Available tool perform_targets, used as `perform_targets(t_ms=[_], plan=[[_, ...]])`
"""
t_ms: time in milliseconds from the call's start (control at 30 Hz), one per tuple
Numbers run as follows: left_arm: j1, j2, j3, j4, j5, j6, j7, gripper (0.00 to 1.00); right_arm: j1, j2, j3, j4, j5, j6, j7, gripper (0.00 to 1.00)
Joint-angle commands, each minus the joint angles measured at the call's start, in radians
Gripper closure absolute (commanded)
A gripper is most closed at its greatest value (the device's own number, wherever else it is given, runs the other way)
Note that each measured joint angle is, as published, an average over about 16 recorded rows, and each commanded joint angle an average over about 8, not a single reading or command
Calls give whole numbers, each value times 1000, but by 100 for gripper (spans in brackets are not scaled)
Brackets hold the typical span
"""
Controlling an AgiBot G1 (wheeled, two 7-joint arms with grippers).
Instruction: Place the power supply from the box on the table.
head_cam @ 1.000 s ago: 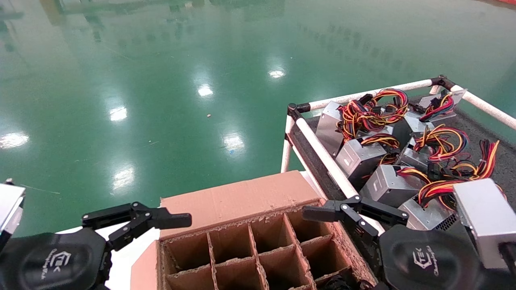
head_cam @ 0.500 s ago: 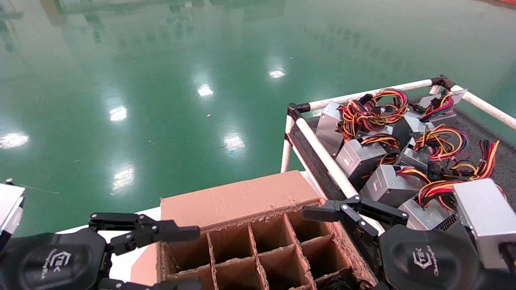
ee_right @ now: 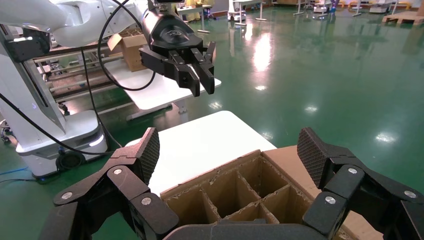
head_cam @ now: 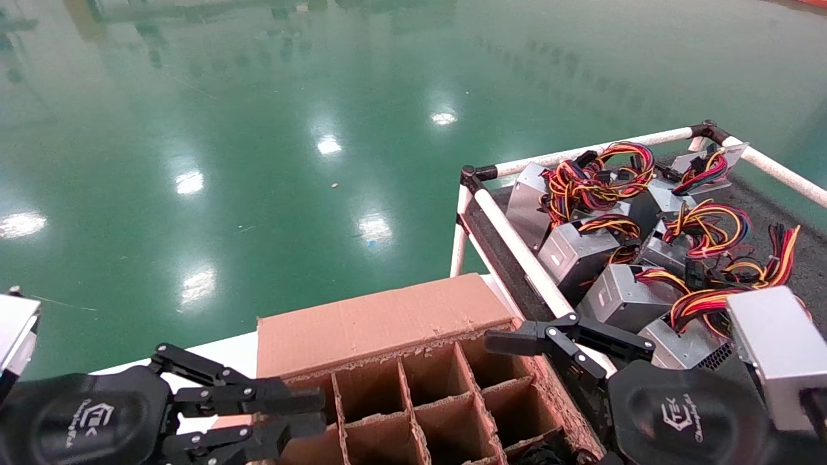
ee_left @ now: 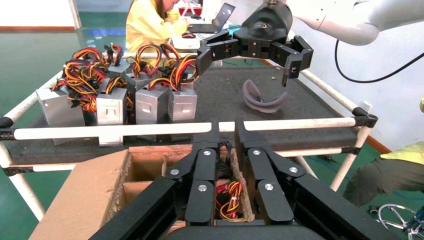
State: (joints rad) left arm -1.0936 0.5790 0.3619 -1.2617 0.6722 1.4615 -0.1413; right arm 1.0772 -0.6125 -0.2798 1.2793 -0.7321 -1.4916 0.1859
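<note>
The table (head_cam: 798, 271) is lying to the robot's right, carrying about eight grey power supplies (head_cam: 578, 255) with coloured cable bundles, though the pile is overlapping too much for an exact count. The single box (head_cam: 381, 323) is sitting in front between both arms. One power supply (ee_left: 226, 196) is showing in a cell at the box's right edge, by the right gripper; the left gripper's fingers are nearly closed and empty; the right arm looks nearer. The right gripper (ee_right: 227, 150) is hovering spread wide, empty, at the box's table-side edge.
</note>
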Motion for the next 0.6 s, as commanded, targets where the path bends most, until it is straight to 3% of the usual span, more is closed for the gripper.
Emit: perform_targets(t_ms=[33,167,200,433,467,600], plan=[[0,0,0,0,0,0,0,100,0,0,0,0,0,0,0,0],[0,0,0,0,0,0,0,100,0,0,0,0,0,0,0,0],[0,0,0,0,0,0,0,94,0,0,0,0,0,0,0,0],[0,0,0,0,0,0,0,7,-1,1,-1,-1,-3,-1,0,0],[0,0,0,0,0,0,0,1,-2,2,-2,-1,-6,-1,-1,0],[0,0,0,0,0,0,0,0,0,5,-11,-13,-27,-8,-7,0]])
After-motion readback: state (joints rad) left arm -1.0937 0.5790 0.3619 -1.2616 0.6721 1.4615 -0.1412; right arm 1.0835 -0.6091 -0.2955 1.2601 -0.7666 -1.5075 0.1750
